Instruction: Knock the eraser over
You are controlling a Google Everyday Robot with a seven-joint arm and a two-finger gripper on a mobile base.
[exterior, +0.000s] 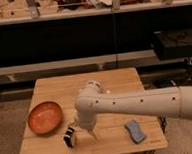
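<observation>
The gripper (85, 128) hangs at lower centre, just right of the eraser (70, 135) on the wooden table (115, 82); its grip state cannot be told.

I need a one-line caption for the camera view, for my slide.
Gripper beside the eraser on a wooden table, with an orange bowl and a pad nearby.

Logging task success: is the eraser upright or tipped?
Upright: the eraser stands on end on the table, taller than wide, leaning slightly. The gripper is close beside it.
</observation>
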